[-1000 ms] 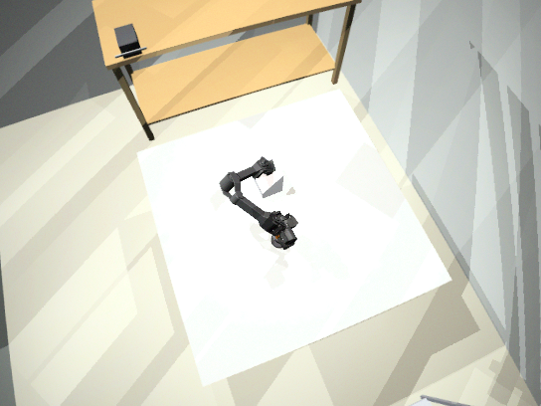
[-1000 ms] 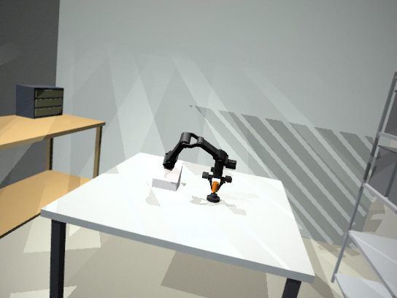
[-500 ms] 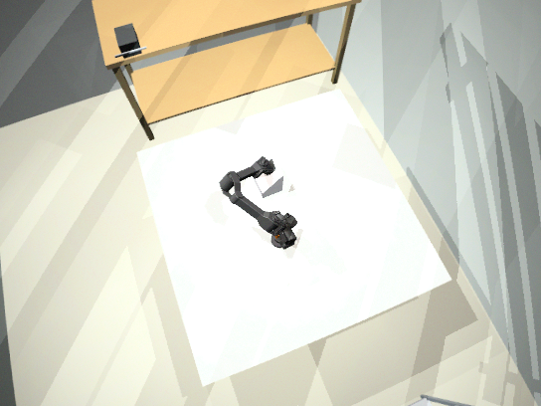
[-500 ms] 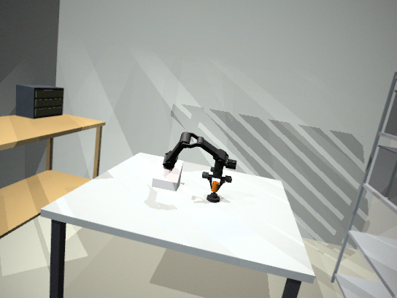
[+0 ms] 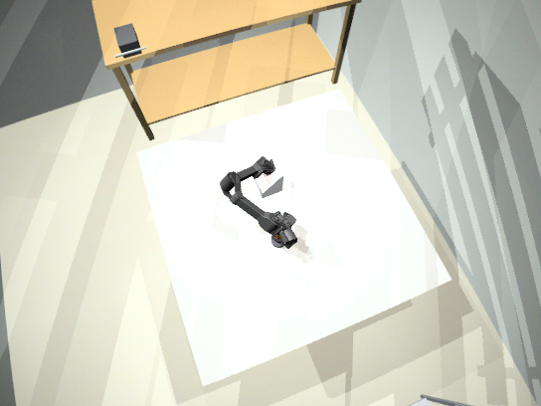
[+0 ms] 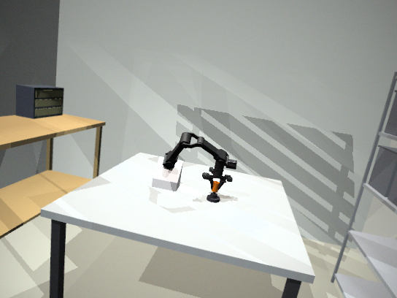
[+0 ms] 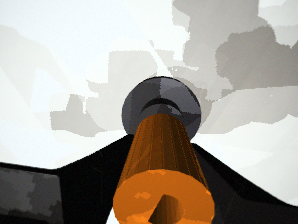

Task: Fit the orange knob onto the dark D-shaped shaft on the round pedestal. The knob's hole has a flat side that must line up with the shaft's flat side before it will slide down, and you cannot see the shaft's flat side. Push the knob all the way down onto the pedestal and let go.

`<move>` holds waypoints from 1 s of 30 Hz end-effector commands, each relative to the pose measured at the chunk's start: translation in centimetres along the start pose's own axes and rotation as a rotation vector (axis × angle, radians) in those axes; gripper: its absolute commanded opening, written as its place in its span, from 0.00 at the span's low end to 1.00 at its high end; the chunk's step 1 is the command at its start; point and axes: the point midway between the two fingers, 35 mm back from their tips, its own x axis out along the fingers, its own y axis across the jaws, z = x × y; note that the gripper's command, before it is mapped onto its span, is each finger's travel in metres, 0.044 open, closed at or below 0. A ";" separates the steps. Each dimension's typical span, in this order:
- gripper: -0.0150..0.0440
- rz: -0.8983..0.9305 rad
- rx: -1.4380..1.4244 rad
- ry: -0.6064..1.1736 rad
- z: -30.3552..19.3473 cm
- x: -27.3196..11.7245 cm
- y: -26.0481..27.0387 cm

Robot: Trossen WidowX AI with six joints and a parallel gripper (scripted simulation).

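Note:
The orange knob (image 5: 277,238) (image 6: 215,186) (image 7: 162,145) stands roughly upright over the round dark pedestal (image 5: 274,244) (image 6: 213,199) (image 7: 142,100). My gripper (image 6: 216,185) (image 7: 160,144) is shut on the knob, one finger on each side. In the exterior view the knob's lower end is at or just above the pedestal's raised middle; whether they touch is unclear. In the wrist view a dark curved band shows on the pedestal beyond the knob's far end, and the near end face has a dark slot. The shaft and its flat side are hidden.
The arm's base stands at a pale box (image 5: 273,188) (image 6: 166,182) on the white table (image 5: 224,318) (image 6: 146,226). A wooden bench (image 5: 224,20) (image 6: 44,128) with a dark drawer unit (image 5: 127,37) (image 6: 40,101) stands apart. A metal shelf (image 6: 368,190) is at the right in the exterior view.

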 end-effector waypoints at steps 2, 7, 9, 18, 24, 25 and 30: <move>0.25 -0.005 -0.007 0.005 0.0 -0.1 0.0; 0.25 -0.005 -0.007 0.005 0.0 -0.1 0.1; 0.25 -0.005 -0.007 0.005 0.0 0.1 0.1; 0.25 -0.005 -0.007 0.005 0.0 0.2 0.2; 0.25 -0.005 -0.007 0.005 0.0 -0.2 0.1; 0.25 -0.005 -0.016 0.005 0.0 -0.2 0.1; 0.25 -0.005 -0.175 0.005 0.0 -0.3 0.0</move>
